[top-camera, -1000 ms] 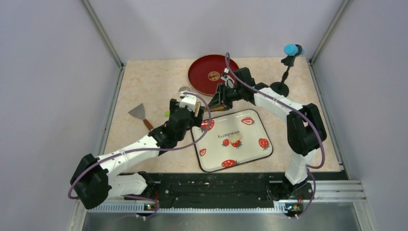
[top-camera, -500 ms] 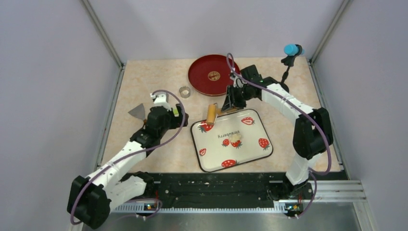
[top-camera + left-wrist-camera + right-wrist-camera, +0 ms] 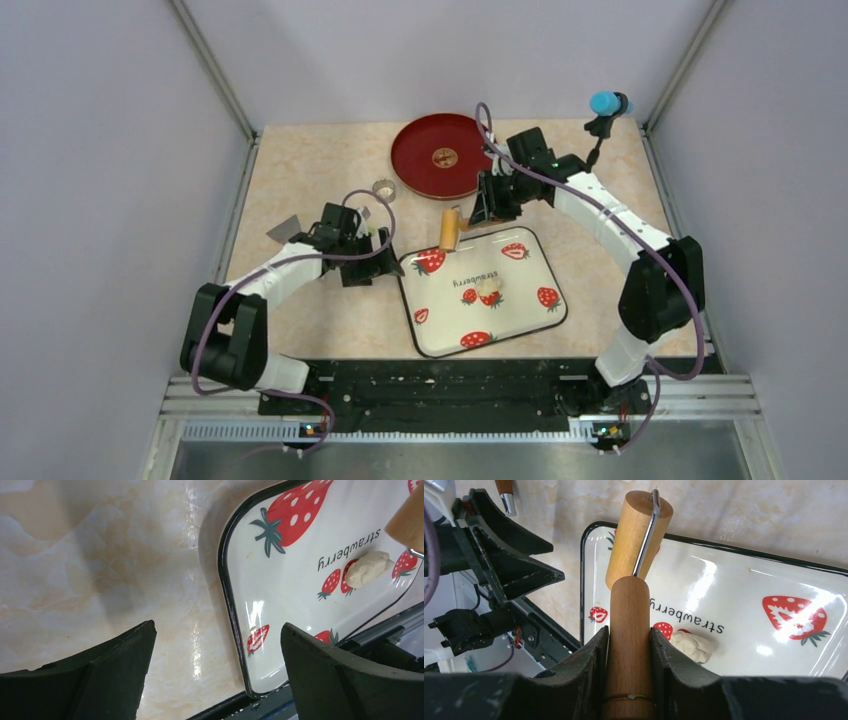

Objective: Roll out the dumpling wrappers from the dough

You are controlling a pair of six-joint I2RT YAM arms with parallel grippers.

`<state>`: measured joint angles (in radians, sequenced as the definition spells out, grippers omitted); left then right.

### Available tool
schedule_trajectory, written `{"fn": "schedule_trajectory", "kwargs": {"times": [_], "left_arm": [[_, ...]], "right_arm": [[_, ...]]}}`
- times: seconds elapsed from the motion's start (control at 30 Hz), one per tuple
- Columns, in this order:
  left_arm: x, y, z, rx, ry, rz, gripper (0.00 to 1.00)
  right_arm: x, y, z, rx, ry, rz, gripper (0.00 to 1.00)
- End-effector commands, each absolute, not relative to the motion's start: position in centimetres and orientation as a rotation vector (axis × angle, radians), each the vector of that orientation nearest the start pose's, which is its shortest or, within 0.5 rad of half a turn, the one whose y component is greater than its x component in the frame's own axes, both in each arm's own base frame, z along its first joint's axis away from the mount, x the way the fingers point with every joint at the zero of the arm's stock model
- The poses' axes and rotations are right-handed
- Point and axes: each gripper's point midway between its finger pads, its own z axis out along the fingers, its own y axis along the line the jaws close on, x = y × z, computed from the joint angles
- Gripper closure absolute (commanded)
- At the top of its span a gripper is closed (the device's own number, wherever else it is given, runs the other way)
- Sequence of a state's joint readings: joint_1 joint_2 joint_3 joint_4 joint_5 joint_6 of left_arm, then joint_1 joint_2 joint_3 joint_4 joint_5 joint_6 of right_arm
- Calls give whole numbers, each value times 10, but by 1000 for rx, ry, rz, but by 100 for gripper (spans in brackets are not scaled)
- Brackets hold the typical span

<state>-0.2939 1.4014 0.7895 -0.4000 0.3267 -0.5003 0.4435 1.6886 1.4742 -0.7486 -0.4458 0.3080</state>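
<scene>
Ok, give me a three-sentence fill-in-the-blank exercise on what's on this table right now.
1. The right gripper is shut on the handle of the tan wooden roller; the left gripper is ____.
2. The small pale cream lump of dough lies on the white rectangular tray printed with ____.
3. The round plate at the table's far side is coloured ____.
Missing words: open; strawberries; red.

The table is marbled in pale beige and pink. The tray is coloured white with a black rim and is printed with red, white-dotted strawberries, green leaves and black lettering. The dough is pale cream. The roller is tan wood, crossed by a silver wire. The round plate is deep red with a gold centre. The left tool and the right tool are black.
</scene>
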Motion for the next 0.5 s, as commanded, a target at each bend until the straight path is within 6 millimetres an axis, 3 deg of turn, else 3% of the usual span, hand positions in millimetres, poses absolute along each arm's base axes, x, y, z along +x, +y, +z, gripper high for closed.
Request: {"fn": "schedule_trajectory", "kwargs": {"times": [0.0,0.07,0.2,0.47], "left_arm": [[255,-168,59,-240,2732,-877,1],[252,-175,57,-255,2729,-979,3],[249,-188,52,-243,2748,-1108,16],[258,-198,39,-314,2814,-1162,53]], "right_arm": [[331,248,230,-417,2413,853,100],[330,247,231,-421,2407,848,100],[331,247,238,-428,2388,847,100],[335,245,245,-424,2365,828,100]]}}
